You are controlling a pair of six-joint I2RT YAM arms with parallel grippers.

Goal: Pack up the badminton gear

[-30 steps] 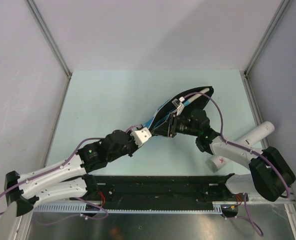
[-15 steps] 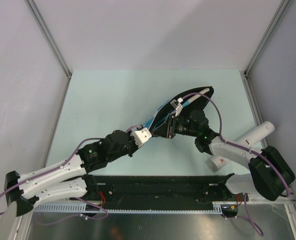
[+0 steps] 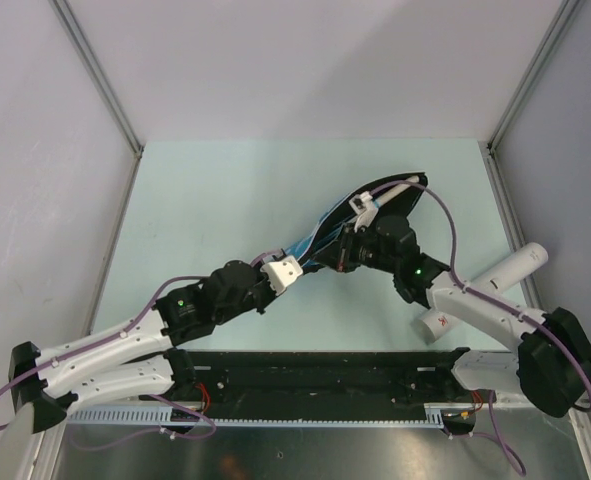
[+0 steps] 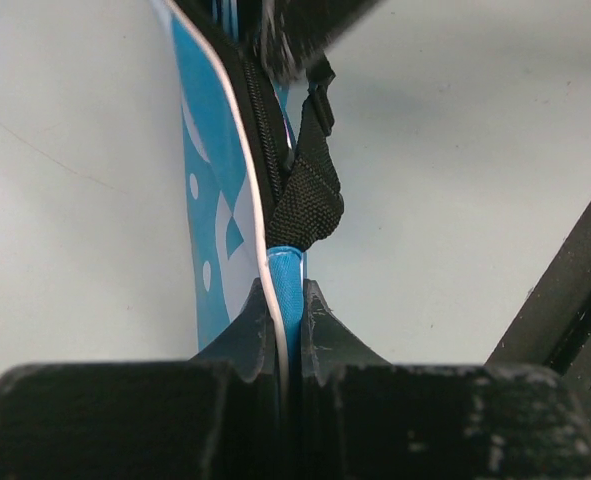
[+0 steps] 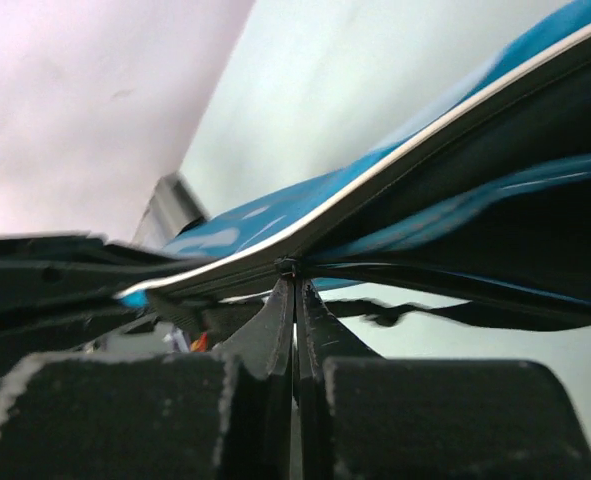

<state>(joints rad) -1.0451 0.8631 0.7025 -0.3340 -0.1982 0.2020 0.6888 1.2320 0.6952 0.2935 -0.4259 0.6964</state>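
The blue racket cover (image 3: 320, 232) lies slantwise at the table's middle, and a white racket handle (image 3: 403, 186) sticks out of its far end. My left gripper (image 3: 297, 264) is shut on the cover's near blue edge (image 4: 287, 285), just below the black strap (image 4: 310, 200). My right gripper (image 3: 343, 254) is shut on the small zip pull (image 5: 290, 267) at the seam of the cover (image 5: 425, 130). The seam gapes open on the right side of the right wrist view. The long white tube (image 3: 510, 266) lies at the right. No shuttlecocks are in view.
A white end with a red mark (image 3: 436, 325) shows under my right forearm, in line with the tube. A black rail (image 3: 315, 372) runs along the near edge. Grey walls with metal posts close in the pale green table (image 3: 215, 200).
My right wrist has turned and its forearm has swung outward to the right, while its gripper has edged a little right along the cover. The left arm has stayed still.
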